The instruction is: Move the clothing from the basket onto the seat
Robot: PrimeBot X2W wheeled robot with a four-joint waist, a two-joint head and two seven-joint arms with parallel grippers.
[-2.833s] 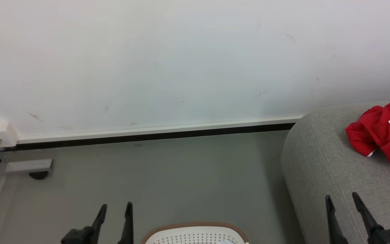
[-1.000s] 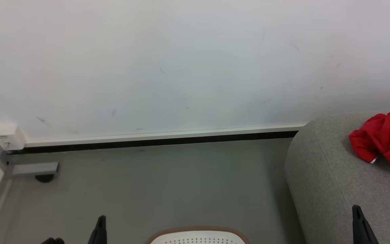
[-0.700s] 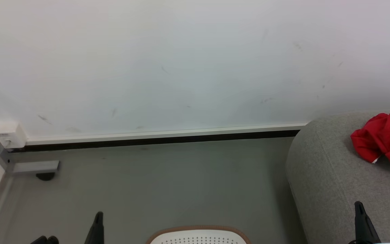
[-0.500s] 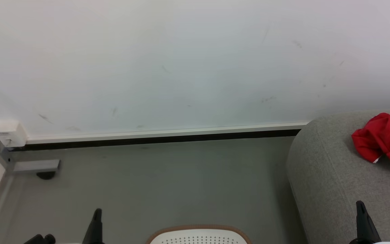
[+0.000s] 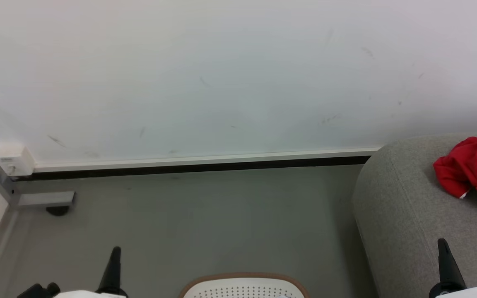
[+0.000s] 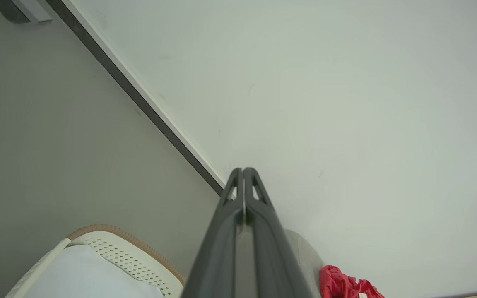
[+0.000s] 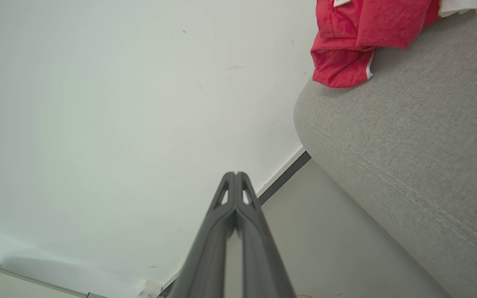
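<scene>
Clothing: the bright red crumpled fabric garment (image 5: 468, 167) with a white sewn label lies on top of the seat, at the right edge of the head view, about mid-height. It is well apart from the basket.
Seat: the large light grey woven-fabric sofa (image 5: 404, 215) takes up the lower right of the head view, with its rounded end towards the floor.
Basket: the rounded cream-white plastic basket (image 5: 242, 276), with rows of small holes and a brown rim, stands on the floor at the bottom centre, left of the seat.
Left gripper: the left gripper (image 6: 243, 173) has its two dark fingers pressed together with nothing between them. In the head view it is at the lower left, beside the basket.
Right gripper: the right gripper (image 7: 235, 176) has its fingers meeting at the tips and holds nothing. In the head view it is at the lower right, in front of the seat.
Surroundings: the matte grey floor (image 5: 205, 223) runs up to a scuffed white wall (image 5: 222, 74) with a dark skirting strip (image 5: 197, 167).
</scene>
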